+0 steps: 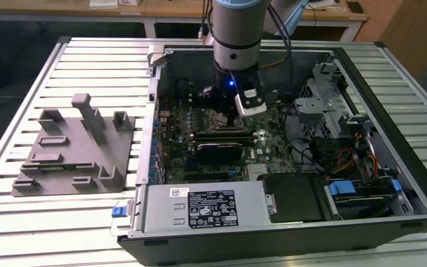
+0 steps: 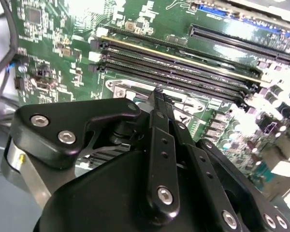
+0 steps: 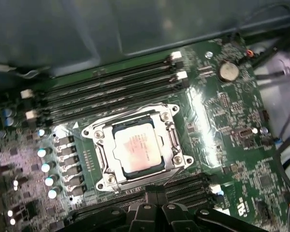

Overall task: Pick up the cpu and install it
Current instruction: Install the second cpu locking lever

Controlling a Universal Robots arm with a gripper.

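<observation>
One cpu [image 3: 137,147] (pale silver, square) sits in its socket; end effector [image 2: 157,99] fingers pressed together.

Motherboard [image 3: 217,125] is green with fine pale printing, carrying black memory slots [image 3: 106,87] with white end clips; the cpu [image 3: 137,150] is pale silver-grey in a silver socket frame [image 3: 176,159]. The gripper [image 2: 157,96] is matt black with bright silver screw heads. Fixture [image 1: 69,147] is plain grey on a ribbed silver worktop [image 1: 87,67]; computer case [image 1: 413,183] is black-edged.
</observation>
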